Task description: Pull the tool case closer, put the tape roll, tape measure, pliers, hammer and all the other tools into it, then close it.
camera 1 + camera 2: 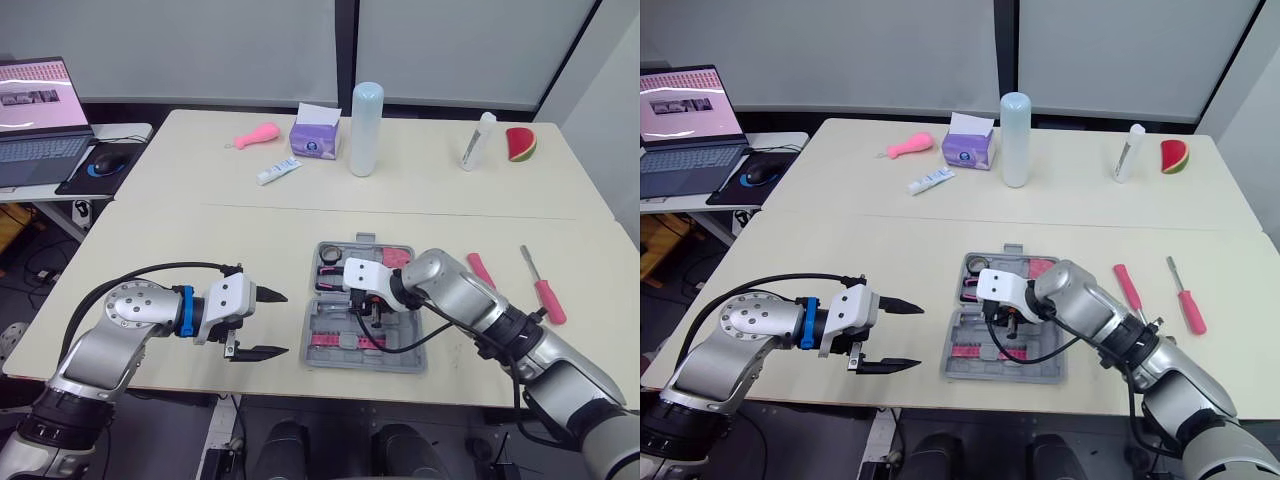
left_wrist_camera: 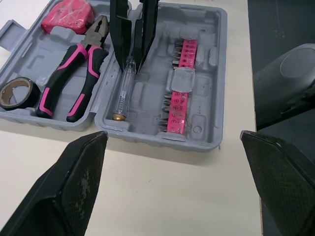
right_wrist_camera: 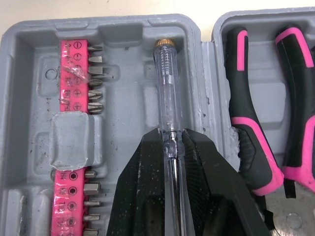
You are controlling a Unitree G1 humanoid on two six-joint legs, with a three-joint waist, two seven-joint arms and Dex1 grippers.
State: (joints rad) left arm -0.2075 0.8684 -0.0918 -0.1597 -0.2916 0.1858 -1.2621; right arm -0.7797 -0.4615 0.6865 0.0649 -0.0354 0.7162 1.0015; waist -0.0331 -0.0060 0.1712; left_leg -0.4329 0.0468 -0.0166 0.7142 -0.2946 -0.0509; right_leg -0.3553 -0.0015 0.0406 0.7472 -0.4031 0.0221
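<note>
The tool case (image 1: 400, 360) lies open on the worktop (image 1: 200, 240) at the lower centre of the left eye view. The right gripper (image 3: 172, 137) reaches down into its lower half, black fingers clamped on the shaft of a clear-handled tester screwdriver (image 3: 166, 83). The tester lies in a moulded slot beside the pink strip of driver bits (image 3: 74, 73). In the other half of the case are the pink-and-black pliers (image 2: 74, 73), the tape roll (image 2: 15, 93) and a pink tape measure (image 2: 66, 17). The left gripper (image 1: 280, 323) hovers just left of the case with its fingers wide apart and nothing between them. To the right of the case, a pink-handled screwdriver (image 1: 548, 298) and another pink-handled tool (image 1: 481, 270) lie on the worktop.
</note>
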